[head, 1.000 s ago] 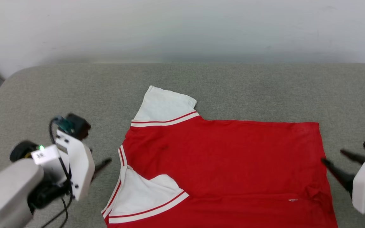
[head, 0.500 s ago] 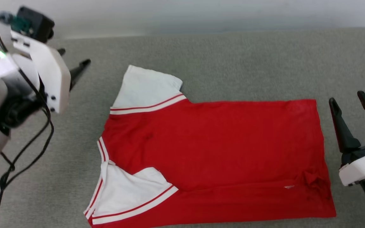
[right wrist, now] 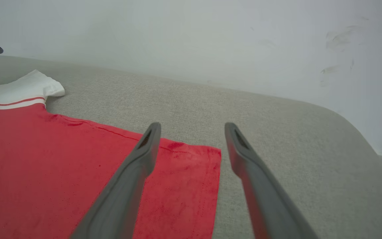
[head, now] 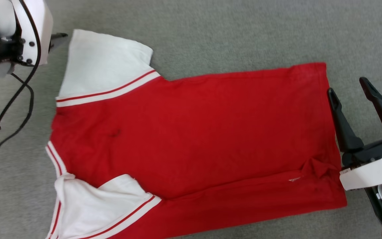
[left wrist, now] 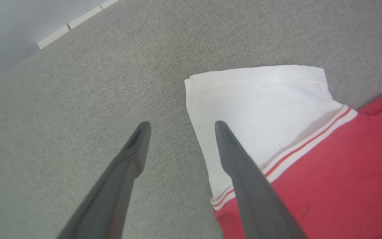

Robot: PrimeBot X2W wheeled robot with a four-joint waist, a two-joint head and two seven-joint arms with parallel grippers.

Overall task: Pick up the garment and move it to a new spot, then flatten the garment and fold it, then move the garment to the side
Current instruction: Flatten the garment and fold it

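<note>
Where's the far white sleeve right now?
Head view, upper left: the sleeve lies flat on the grey surface, right beside the open left gripper.

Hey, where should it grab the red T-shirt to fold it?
Take the T-shirt probably by its far edge: left hand on the white far sleeve from the left, right hand on the far hem corner from the right. Both lie flat at its outer ends.
</note>
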